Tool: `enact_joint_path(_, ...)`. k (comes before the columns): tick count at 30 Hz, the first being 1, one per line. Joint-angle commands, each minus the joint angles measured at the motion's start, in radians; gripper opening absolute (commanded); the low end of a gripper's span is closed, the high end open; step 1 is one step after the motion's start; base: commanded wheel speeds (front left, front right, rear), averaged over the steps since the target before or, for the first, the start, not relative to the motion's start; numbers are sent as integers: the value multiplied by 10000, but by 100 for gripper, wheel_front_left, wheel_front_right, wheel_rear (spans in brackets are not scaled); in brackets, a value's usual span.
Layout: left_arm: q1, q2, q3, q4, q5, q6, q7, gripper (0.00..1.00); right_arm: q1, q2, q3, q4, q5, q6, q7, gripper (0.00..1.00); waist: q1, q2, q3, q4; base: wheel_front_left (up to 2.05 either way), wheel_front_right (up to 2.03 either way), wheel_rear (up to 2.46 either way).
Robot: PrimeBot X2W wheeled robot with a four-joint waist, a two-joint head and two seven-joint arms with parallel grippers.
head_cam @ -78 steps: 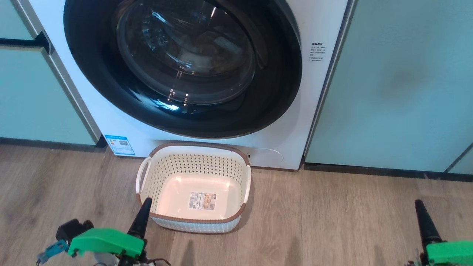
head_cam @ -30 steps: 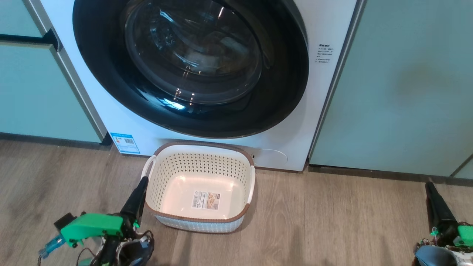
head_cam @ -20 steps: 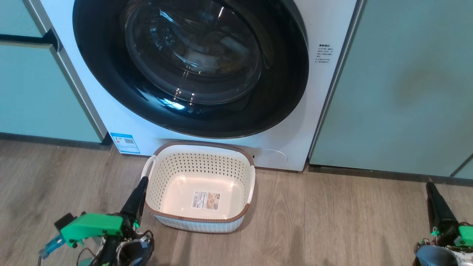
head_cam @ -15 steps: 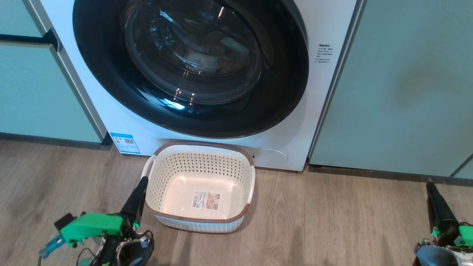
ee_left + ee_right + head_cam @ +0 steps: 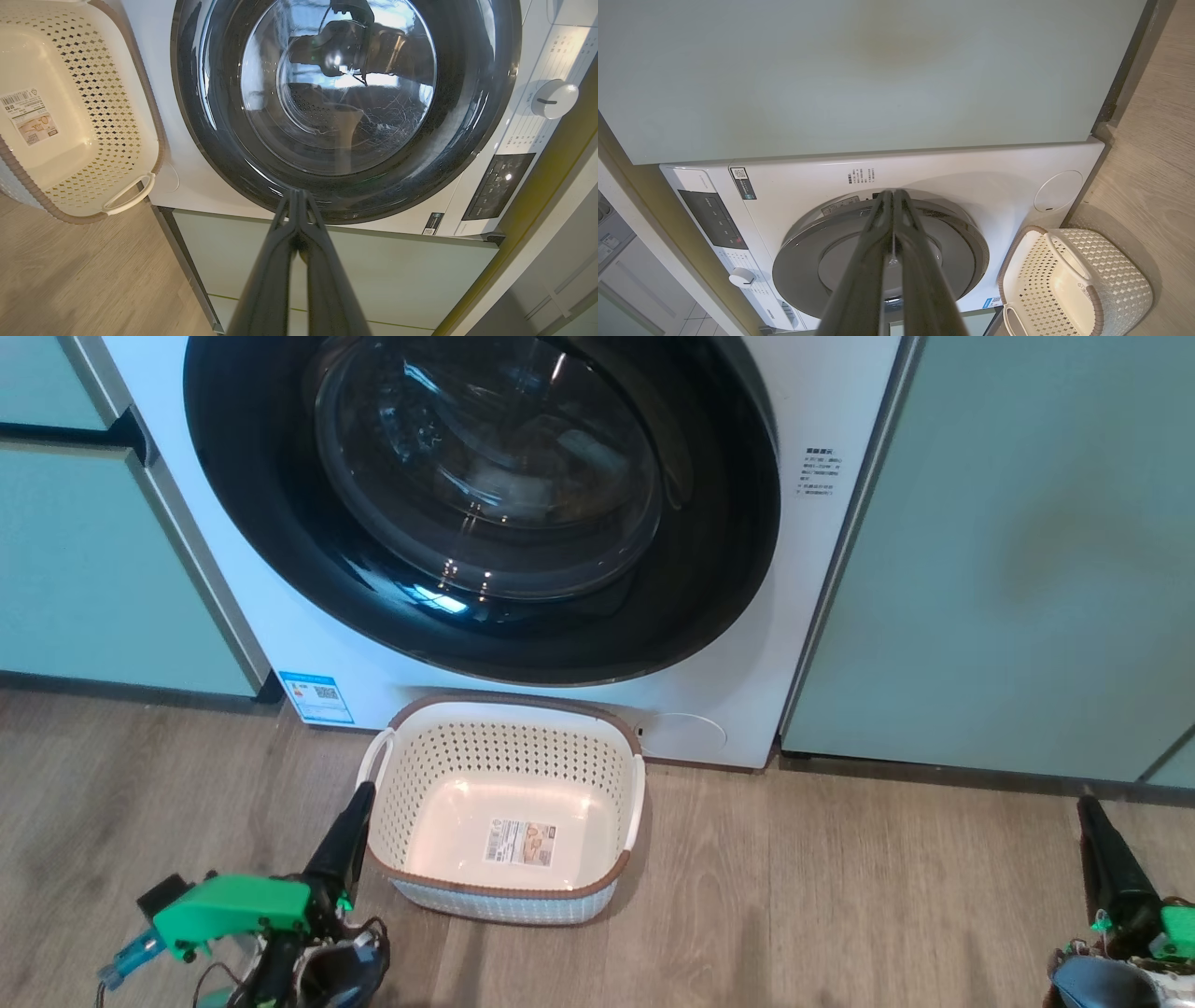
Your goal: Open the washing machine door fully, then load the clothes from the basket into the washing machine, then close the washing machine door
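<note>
Since the washing machine door [image 5: 719, 541] sits flush against the washing machine [image 5: 784, 607] and the basket [image 5: 509, 890] is down to its bare bottom, I reckon the job is basically done. That would explain why I've got both arms parked low out in front of the washer.

The left gripper [image 5: 361, 793] has its fingers pressed together on nothing, tip just beside the basket's near corner. The right gripper [image 5: 1086, 805] is pinched shut and empty too, well off to the washer's side, in front of the pale-green cabinet [image 5: 1008, 569].

The basket sits on the wood floor [image 5: 840, 896] tight against the washer's base, right under the door. Makes sense, shortest possible trip for the laundry. Something pale shows through the door glass [image 5: 523, 490]. I'd guess that's the clothes in the drum, but reflections make it hard to swear to.

On writing:
- The blue label sticker [image 5: 316, 697], low on the washer's front, has a QR code.
- Beside the door there's a small printed text block [image 5: 819, 474].
- The basket's bottom sticker [image 5: 525, 842] has a barcode.

All of it is too small to read, and I can't spot a brand name.
</note>
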Motion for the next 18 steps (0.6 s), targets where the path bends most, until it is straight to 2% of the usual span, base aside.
enact_joint_path(1,-552,77,359,-275,58,-88,61,0,-547,-106,133,-322,-58,-29,60,0,1,0,0,0,0,0,0)
enact_joint_path(18,-555,53,393,-273,87,-88,89,0,-551,-74,88,-319,-96,-29,96,0,1,0,0,0,0,0,0)
